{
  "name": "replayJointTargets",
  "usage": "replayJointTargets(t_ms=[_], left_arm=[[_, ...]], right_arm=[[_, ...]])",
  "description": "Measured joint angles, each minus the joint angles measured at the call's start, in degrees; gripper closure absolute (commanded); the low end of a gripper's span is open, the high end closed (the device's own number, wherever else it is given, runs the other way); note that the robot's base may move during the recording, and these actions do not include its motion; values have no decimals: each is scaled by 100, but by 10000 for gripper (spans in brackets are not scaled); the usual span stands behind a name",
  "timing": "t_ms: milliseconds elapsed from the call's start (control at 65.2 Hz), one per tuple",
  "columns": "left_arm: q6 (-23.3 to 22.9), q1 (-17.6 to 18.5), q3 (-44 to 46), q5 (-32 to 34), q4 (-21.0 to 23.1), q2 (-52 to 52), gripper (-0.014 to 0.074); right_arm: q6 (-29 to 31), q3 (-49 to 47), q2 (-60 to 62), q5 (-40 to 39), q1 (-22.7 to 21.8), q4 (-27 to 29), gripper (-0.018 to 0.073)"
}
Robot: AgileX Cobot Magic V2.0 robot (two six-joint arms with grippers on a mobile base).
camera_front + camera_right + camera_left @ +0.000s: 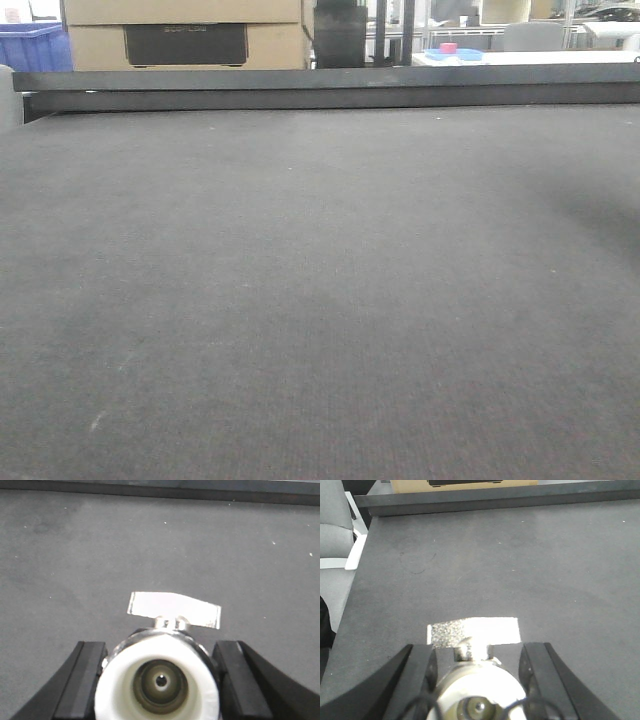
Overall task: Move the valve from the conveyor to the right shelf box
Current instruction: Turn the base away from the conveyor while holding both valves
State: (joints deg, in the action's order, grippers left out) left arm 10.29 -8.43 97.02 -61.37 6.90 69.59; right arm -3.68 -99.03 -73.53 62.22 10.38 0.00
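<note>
Closest in the right wrist view, the right gripper (160,647) holds the right valve (160,682), a silvery-grey round metal fitting with a thick white ring around its dark bore. The gripper's black fingers (82,680) sit at a middling spread, each against one side of the ring. The bore faces the camera and the body fills the whole gap. Just past the body, two short silver stubs carry a flat, pale lever handle (172,609) that lies crosswise, tilted a little down to the right.

The left wrist view shows much the same. The left gripper (477,647) has its black fingers (415,680) closed against the left valve (477,692), a pale, shiny round body with a small dark centre. A short silver neck rises from it to a bright rectangular handle (475,631) lying crosswise just beyond. The lower edge is blurred, so whether either valve rests on the belt or hangs just above it is hard to say.

Under and beyond both stretches the wide dark grey woven conveyor belt (320,300). At its far edge runs the long black metal rail (320,90). Behind it stand tan cardboard boxes (180,30), a blue plastic crate (30,45) at the left and a white table (540,58) at the right.
</note>
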Motion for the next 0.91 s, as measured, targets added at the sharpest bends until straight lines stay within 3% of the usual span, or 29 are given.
replayJointTargets(t_ms=[905], left_arm=[[0,0,0,0,-17,0,708]], right_arm=[[0,0,-11,-10,14,0,722]])
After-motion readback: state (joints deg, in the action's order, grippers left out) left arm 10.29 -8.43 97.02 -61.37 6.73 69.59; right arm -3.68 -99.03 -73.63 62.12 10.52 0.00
